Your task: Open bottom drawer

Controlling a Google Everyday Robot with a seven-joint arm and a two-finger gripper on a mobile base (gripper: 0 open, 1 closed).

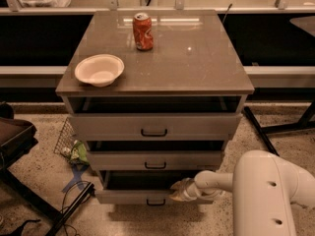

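We are holding our end effector [178,191] at the top edge of the bottom drawer [123,196], which is sitting partly pulled out right beneath it; we cannot tell if it is clenched. Higher up, the tabletop [197,63] is carrying a bowl [99,70] and a soda can [142,31].

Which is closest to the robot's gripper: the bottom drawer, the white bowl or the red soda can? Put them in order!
The gripper is down low, at the bottom drawer.
1. The bottom drawer: right at the gripper, lowest down.
2. The white bowl: on the cabinet top, front left.
3. The red soda can: cabinet top, farther back.
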